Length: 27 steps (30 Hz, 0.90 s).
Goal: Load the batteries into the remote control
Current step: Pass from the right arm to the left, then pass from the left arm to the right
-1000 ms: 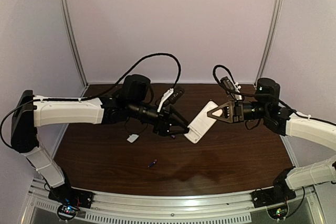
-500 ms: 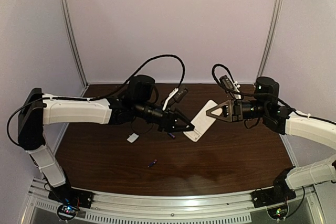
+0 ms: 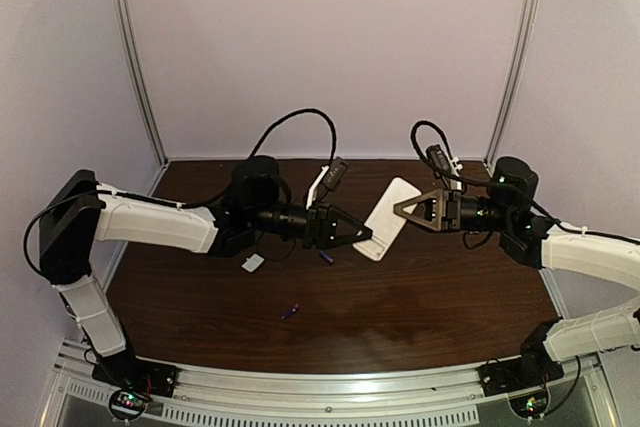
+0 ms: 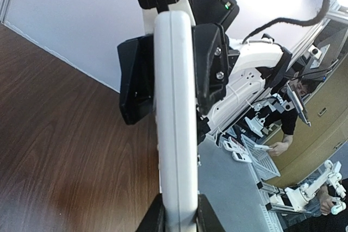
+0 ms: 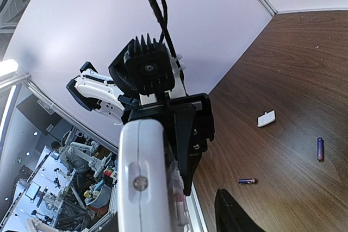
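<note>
The white remote control (image 3: 388,207) hangs above the table between both grippers, and I see it edge-on in the left wrist view (image 4: 174,107). My left gripper (image 3: 362,238) is shut on its lower end, with both fingertips pressed to its sides (image 4: 176,213). My right gripper (image 3: 400,209) straddles the upper end. In the right wrist view a gap shows between the remote (image 5: 144,177) and the one visible finger (image 5: 234,213), so it is open. One battery (image 3: 290,311) lies on the table near the front. The other battery (image 3: 325,255) lies below the left gripper. Both batteries show in the right wrist view (image 5: 319,149) (image 5: 247,181).
A small white battery cover (image 3: 253,263) lies on the brown table (image 3: 440,297) left of the left gripper; it also shows in the right wrist view (image 5: 266,118). Pale walls and metal posts enclose the table at the back and sides.
My left arm reached right and closed on the remote's lower end. The remote has shifted up and to the right and stands steeper. The right arm moved little.
</note>
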Each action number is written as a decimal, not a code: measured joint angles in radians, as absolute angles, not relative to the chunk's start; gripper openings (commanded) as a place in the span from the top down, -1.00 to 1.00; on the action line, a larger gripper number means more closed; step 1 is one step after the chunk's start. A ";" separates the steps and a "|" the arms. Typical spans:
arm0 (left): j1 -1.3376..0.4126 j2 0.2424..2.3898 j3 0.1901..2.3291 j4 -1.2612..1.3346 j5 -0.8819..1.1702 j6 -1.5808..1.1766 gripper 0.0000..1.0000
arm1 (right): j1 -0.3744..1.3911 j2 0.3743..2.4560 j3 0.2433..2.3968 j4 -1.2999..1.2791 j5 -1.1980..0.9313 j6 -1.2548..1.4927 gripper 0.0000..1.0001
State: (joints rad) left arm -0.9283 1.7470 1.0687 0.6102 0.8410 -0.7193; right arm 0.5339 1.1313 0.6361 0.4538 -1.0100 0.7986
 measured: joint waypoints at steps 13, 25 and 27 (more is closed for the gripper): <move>-0.926 1.802 1.015 0.943 0.785 -0.949 1.00 | 0.534 1.142 0.601 0.657 -0.936 0.925 0.19; -0.923 1.825 1.010 0.979 0.775 -0.995 1.00 | 0.561 1.214 0.601 0.759 -0.937 0.995 0.79; -0.923 1.826 1.010 0.974 0.767 -1.011 0.74 | 0.561 1.216 0.601 0.751 -0.930 0.975 0.95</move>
State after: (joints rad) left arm -0.9230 1.8263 1.0096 0.9745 0.7670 -1.0115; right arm 0.5606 1.2160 0.6010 0.7513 -0.9298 0.9752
